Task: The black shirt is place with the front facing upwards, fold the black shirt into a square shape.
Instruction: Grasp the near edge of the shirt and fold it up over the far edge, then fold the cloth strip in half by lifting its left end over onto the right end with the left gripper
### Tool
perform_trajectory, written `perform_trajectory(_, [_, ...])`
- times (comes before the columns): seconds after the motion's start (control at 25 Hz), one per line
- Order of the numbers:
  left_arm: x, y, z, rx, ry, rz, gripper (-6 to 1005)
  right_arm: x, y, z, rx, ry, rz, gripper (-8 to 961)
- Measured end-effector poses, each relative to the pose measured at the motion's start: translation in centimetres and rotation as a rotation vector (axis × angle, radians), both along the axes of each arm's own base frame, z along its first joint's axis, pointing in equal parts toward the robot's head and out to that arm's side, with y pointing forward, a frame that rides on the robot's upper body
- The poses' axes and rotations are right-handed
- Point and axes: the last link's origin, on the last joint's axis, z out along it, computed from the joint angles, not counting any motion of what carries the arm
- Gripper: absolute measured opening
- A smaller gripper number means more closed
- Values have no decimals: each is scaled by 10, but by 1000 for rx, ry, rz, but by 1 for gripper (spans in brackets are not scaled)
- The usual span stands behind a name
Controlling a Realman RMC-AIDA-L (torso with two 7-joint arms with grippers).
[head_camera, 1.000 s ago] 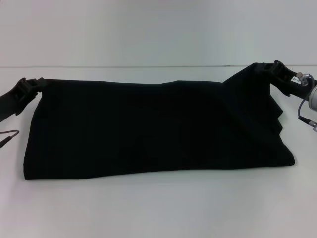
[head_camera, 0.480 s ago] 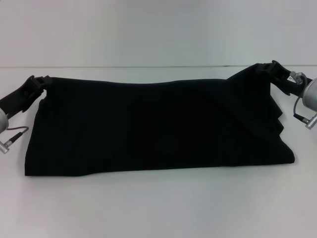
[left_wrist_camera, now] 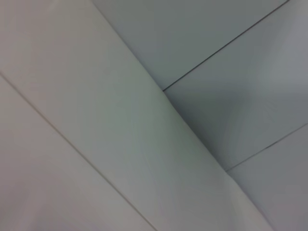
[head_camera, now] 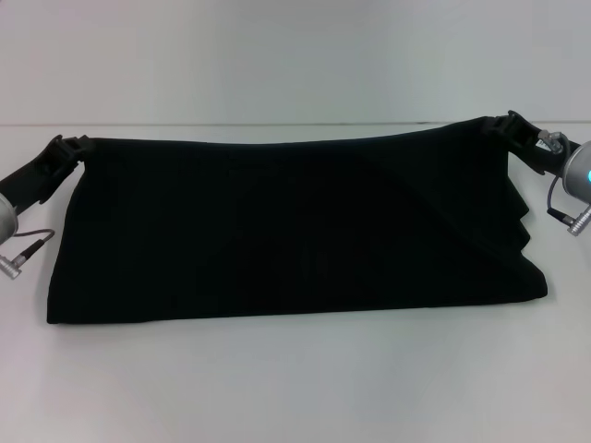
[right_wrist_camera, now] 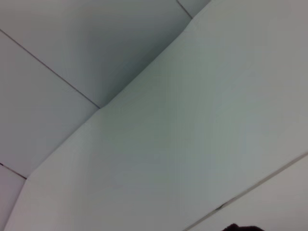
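The black shirt (head_camera: 286, 231) hangs as a wide dark band with its lower edge resting on the white table (head_camera: 295, 388); no lettering shows. My left gripper (head_camera: 66, 148) is shut on the shirt's upper left corner. My right gripper (head_camera: 506, 125) is shut on its upper right corner. The top edge runs nearly straight and taut between them. A sleeve fold juts out on the right side below my right gripper. A small dark bit of cloth (right_wrist_camera: 240, 227) shows at the edge of the right wrist view. The left wrist view shows only pale panels.
The white table runs on in front of the shirt and behind it to a pale wall (head_camera: 295, 55). Cables and silver connectors hang from both wrists at the far left (head_camera: 18, 254) and far right (head_camera: 568, 217).
Both grippers have moved a little and drawn the shirt's top edge taut; the dip in the middle of that edge is gone. The right corner bulge has flattened.
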Motion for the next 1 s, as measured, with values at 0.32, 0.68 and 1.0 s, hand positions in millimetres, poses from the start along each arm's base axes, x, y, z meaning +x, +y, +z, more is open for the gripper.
perform_trajectory(0.32, [3,3,-3,3,4,5,54,-4,1,-6,-11,-52,29,83])
perform_trajectory(0.68, [1,8,-14,29,33,85,62,-10,0,-15,9,-93,83,303])
perform_trajectory(1.0, [-11,-2,-1,65,3,85,270,-2,-8,-8,19,-63,113,547])
